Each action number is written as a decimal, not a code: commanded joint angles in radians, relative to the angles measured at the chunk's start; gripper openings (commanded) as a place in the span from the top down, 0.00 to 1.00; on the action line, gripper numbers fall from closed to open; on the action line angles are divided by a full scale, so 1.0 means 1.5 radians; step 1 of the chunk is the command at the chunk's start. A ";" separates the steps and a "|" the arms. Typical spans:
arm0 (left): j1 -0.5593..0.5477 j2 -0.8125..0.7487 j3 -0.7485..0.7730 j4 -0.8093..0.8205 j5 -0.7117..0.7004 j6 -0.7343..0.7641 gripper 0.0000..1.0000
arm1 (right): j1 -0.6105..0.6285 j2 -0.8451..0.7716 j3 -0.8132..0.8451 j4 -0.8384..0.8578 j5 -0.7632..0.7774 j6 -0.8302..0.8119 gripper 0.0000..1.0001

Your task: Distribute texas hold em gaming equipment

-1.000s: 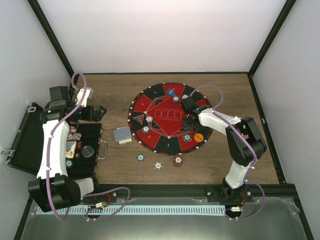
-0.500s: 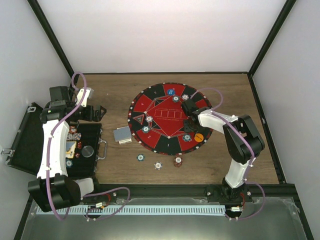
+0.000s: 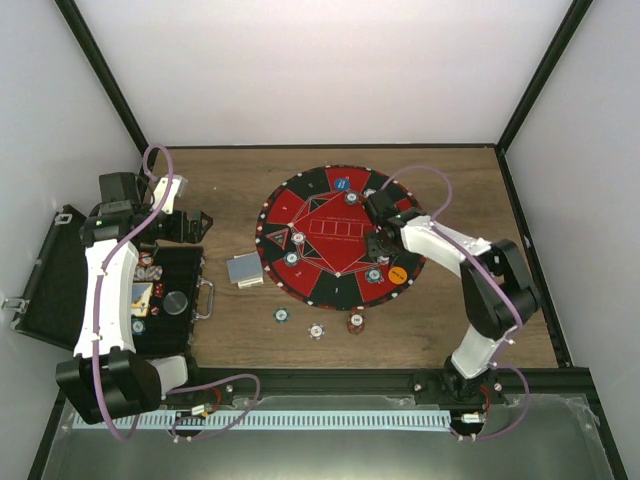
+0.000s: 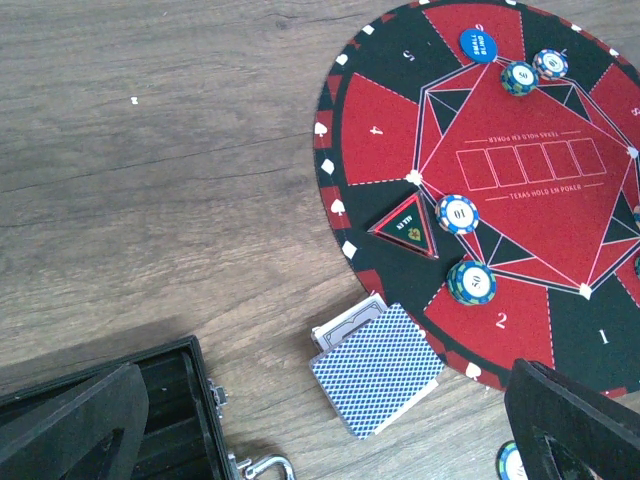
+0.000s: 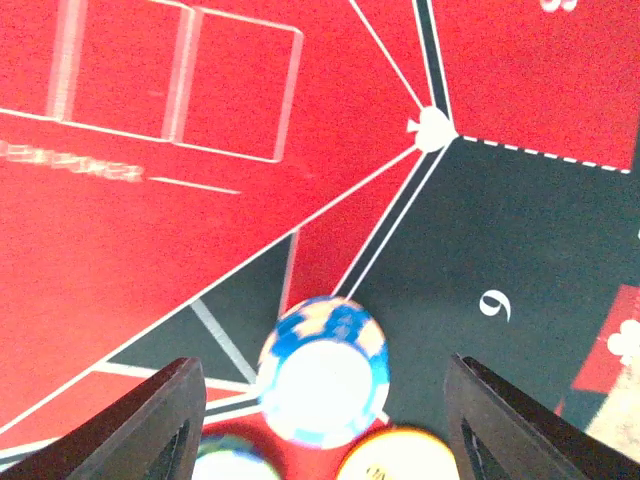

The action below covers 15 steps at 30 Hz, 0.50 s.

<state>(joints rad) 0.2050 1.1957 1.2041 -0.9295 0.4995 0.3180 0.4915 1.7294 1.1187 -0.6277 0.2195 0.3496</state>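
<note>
The round red-and-black poker mat (image 3: pixel 300 205) lies mid-table. My right gripper (image 3: pixel 379 243) hovers over its right side, open. In the right wrist view a blue-and-white chip (image 5: pixel 325 370) lies on the mat between the fingers (image 5: pixel 160 415), with a gap on each side. An orange disc (image 5: pixel 400 456) and another chip (image 5: pixel 226 464) lie just below it. My left gripper (image 3: pixel 196 224) stands open and holds nothing above the case's far end. The grey-blue-backed card deck (image 4: pixel 378 367) lies at the mat's left edge. A blue disc (image 4: pixel 478 44) and several chips (image 4: pixel 458 213) sit on the mat.
An open black case (image 3: pixel 165 300) with chips inside sits at the left by the left arm. Three loose chips (image 3: pixel 317 330) lie on the wood in front of the mat. A triangular marker (image 4: pixel 408 227) rests on the mat's left part.
The right gripper's jaws have spread apart and now stand clear of the blue-and-white chip. Its arm has shifted a little. The left arm has not moved.
</note>
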 commanded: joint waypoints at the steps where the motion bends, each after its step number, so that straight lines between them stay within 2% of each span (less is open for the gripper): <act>1: 0.004 0.002 0.009 0.004 0.012 -0.003 0.00 | 0.067 -0.087 0.032 -0.045 0.021 0.028 0.32; 7: 0.004 0.001 0.010 0.005 0.012 -0.006 0.00 | 0.200 -0.161 -0.002 -0.088 0.008 0.057 0.20; 11: 0.005 -0.001 0.006 0.007 0.013 -0.008 0.00 | 0.249 -0.193 -0.025 -0.121 -0.013 0.066 0.12; 15: 0.004 -0.001 0.002 0.013 0.013 -0.011 0.00 | 0.287 -0.209 -0.050 -0.144 -0.024 0.080 0.10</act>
<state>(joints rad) 0.2050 1.1957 1.2041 -0.9287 0.5014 0.3141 0.8818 1.4479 1.0760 -0.7712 0.2008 0.4324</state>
